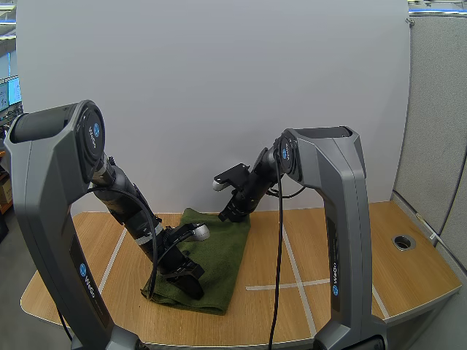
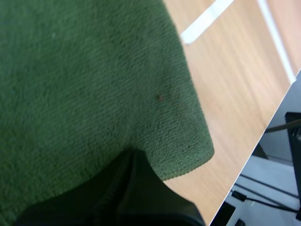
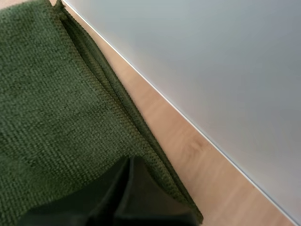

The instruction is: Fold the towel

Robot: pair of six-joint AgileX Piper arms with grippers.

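A dark green towel (image 1: 219,251) lies folded on the wooden table (image 1: 350,262), left of centre. My left gripper (image 1: 193,286) is low over the towel's near left part. In the left wrist view its fingers lie together as one dark wedge (image 2: 134,153), tip resting on the towel (image 2: 84,84) close to a rounded corner. My right gripper (image 1: 228,215) is at the towel's far right corner. Its fingers likewise form a shut wedge (image 3: 129,160) on the towel (image 3: 51,103), beside the layered far edge. No cloth shows pinched between either pair of fingers.
White tape lines (image 1: 292,283) cross the table to the right of the towel. A round cable hole (image 1: 402,241) sits at the far right. A white board (image 1: 219,87) stands along the table's back edge, just behind the towel.
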